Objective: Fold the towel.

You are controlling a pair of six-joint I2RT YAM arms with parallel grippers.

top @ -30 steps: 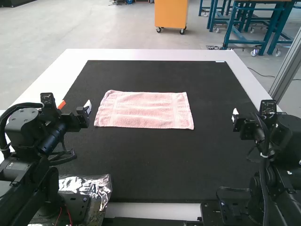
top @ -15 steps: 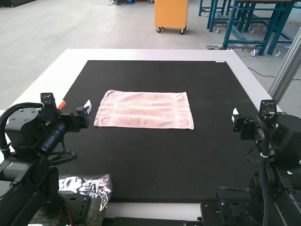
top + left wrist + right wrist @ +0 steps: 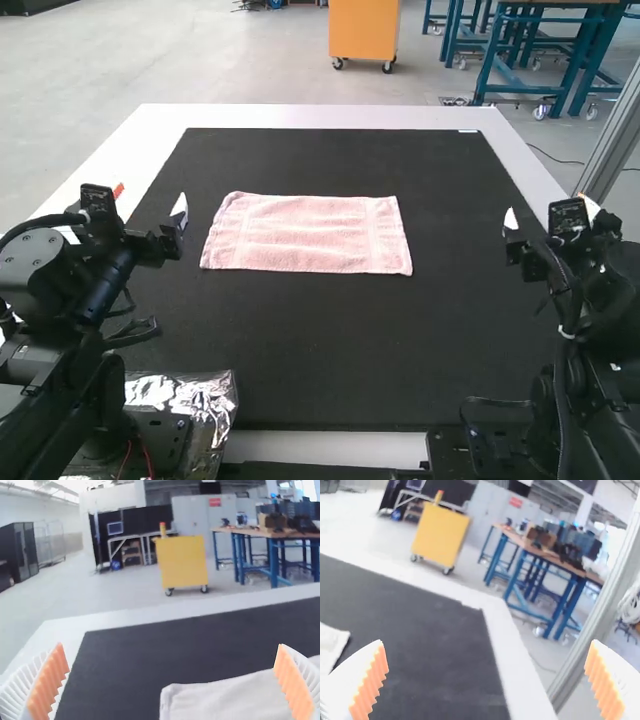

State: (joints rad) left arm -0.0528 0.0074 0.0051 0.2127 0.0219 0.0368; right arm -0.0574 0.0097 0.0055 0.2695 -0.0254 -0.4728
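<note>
Towel (image 3: 305,235) btwn L hand (image 3: 149,200) & R hand (image 3: 549,212), nearer L.

No text, label or number can be read. Fine pale marks stand on the small black housings (image 3: 97,200) (image 3: 567,217) atop the wrists of the left arm (image 3: 88,300) and right arm (image 3: 590,300), too small to make out. In the left wrist view, a red sign (image 3: 214,502) on a pale cabinet (image 3: 186,517) is likewise illegible.
</note>
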